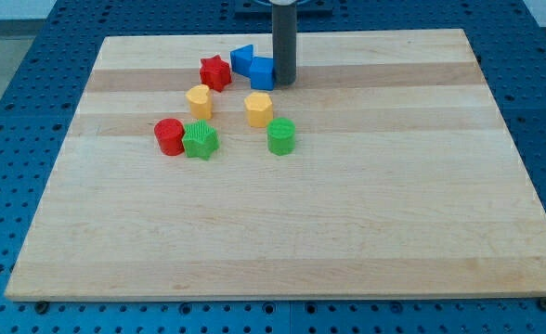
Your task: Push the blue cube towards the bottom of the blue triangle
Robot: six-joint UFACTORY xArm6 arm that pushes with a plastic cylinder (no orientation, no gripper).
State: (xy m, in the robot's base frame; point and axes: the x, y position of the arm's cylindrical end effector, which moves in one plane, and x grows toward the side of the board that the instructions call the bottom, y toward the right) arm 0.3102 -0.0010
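**A:** Near the board's (282, 232) top edge, left of centre, my tip (283, 83) stands right against the blue cube's (262, 72) right side. There is no gripper on this arm, so nothing is spread or pinched: just a plain dark rod resting at the cube.

**B:** And the blue triangle (242, 59)?

**A:** Just up and to the view's left of the cube, touching it or nearly so; I cannot tell which. The red star (215, 71) sits close by on the left.

**B:** So which step is this?

**A:** I judge it the closing part of the push. The cube lies beside the triangle's lower right, not squarely beneath it.

**B:** What does the next move call for?

**A:** A short nudge towards the view's left and a little down, I think, gentle enough not to shove the triangle or strike the star. The yellow blocks (199, 100), the green ones (280, 135) and the red cylinder (169, 135) lie lower and apart.

**B:** Any writing or brands?

**A:** None that I can read, on blocks, board or rod.
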